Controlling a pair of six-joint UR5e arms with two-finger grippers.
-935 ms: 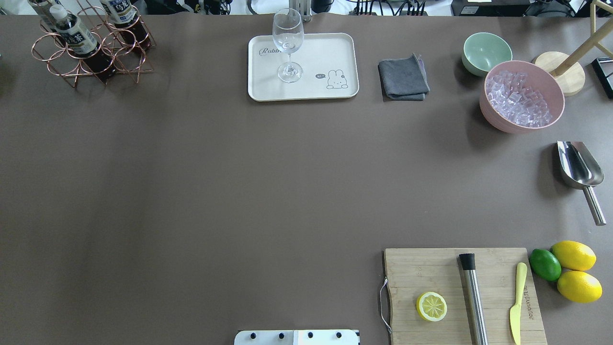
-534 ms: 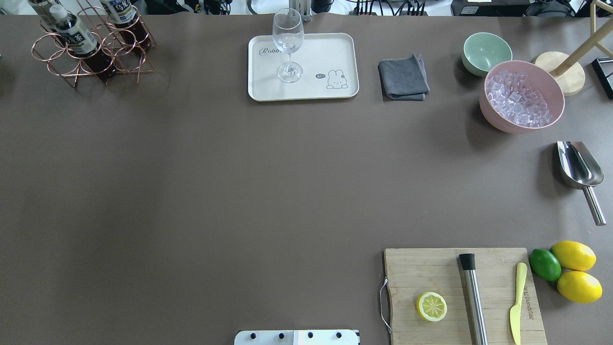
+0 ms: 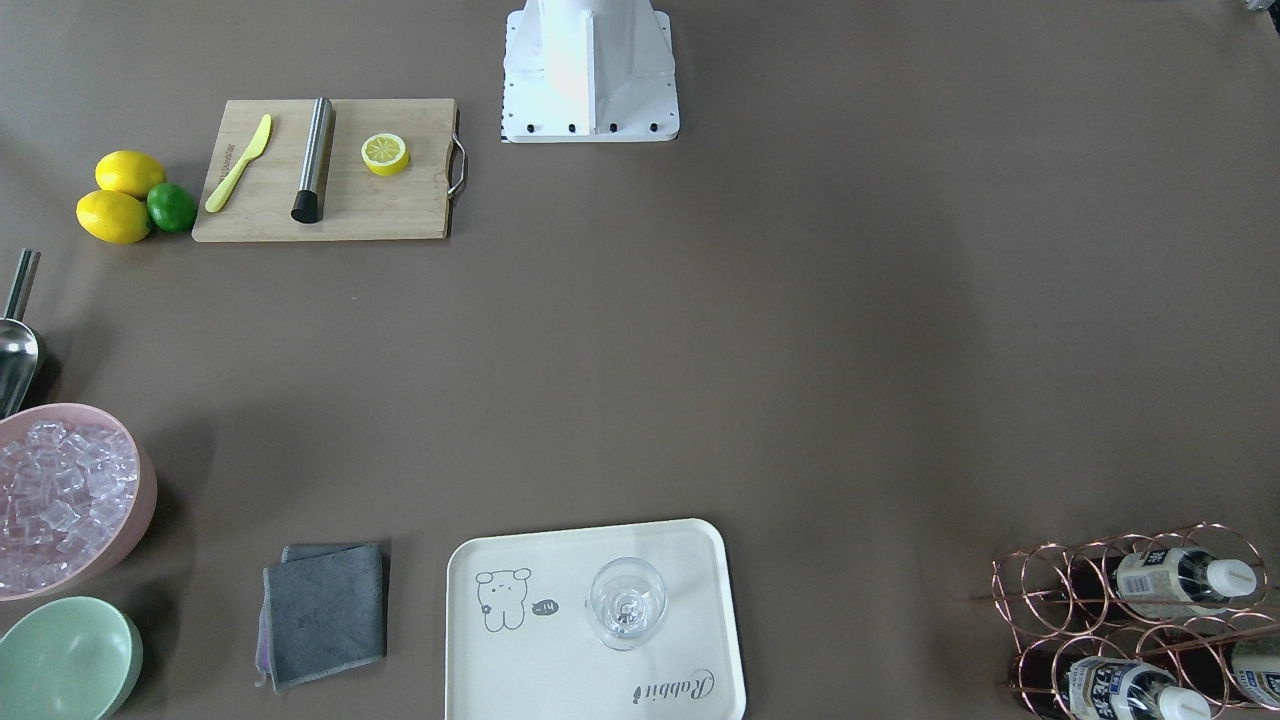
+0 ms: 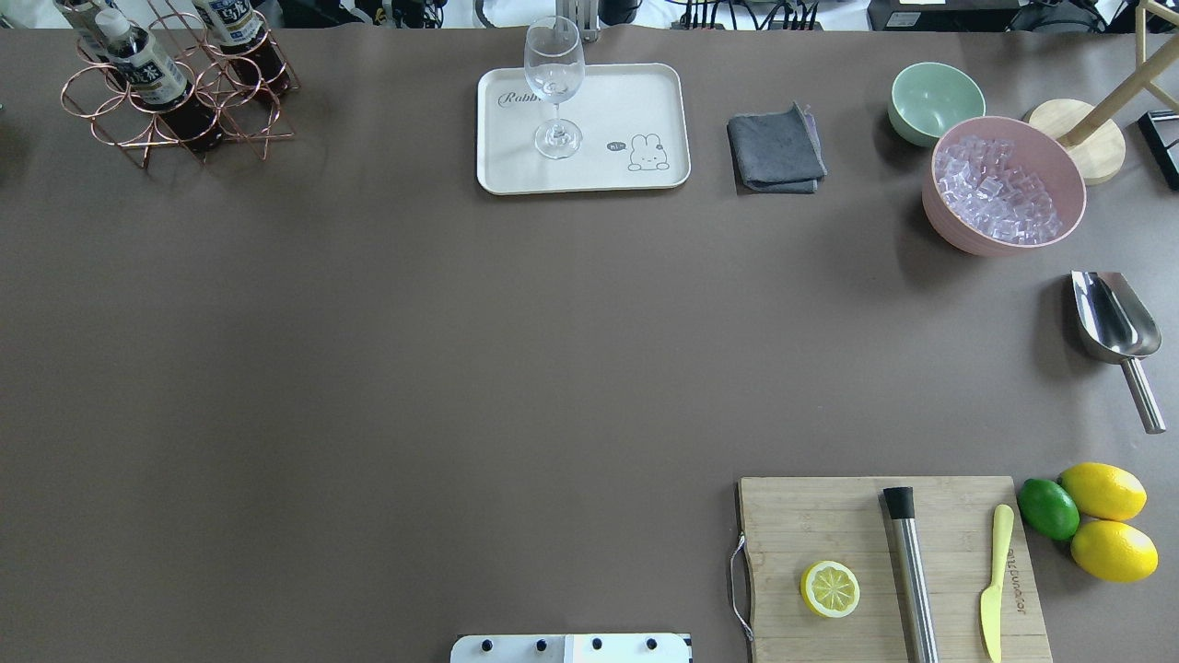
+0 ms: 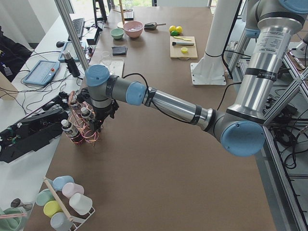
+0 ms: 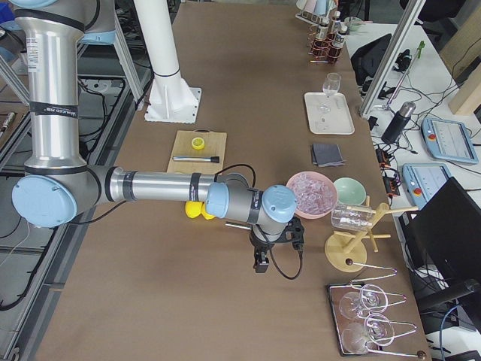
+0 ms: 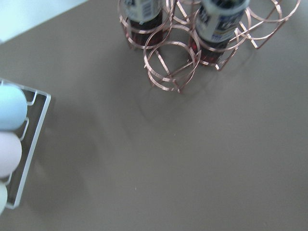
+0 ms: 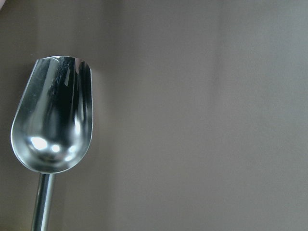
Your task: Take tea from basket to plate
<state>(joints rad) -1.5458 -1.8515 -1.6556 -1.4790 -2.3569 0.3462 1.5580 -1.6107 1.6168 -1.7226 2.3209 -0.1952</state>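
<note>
Brown table (image 4: 368, 368). Cream plate (image 4: 645, 101) at far edge, wine glass (image 4: 554, 83) standing on it. Copper wire basket (image 4: 110, 106) in far left corner, well apart from plate, tea (image 4: 147, 69) bottles upright inside. Left gripper (image 5: 98, 126) hangs close by basket, right gripper (image 6: 261, 263) near metal scoop (image 8: 53, 120); both are released.

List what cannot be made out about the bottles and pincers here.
Left pincer: nothing; it is open.
Right pincer: same.
Tea labels: blurred and cut by the left wrist view's top edge.
Third bottle: cut by the front view's right edge.
</note>
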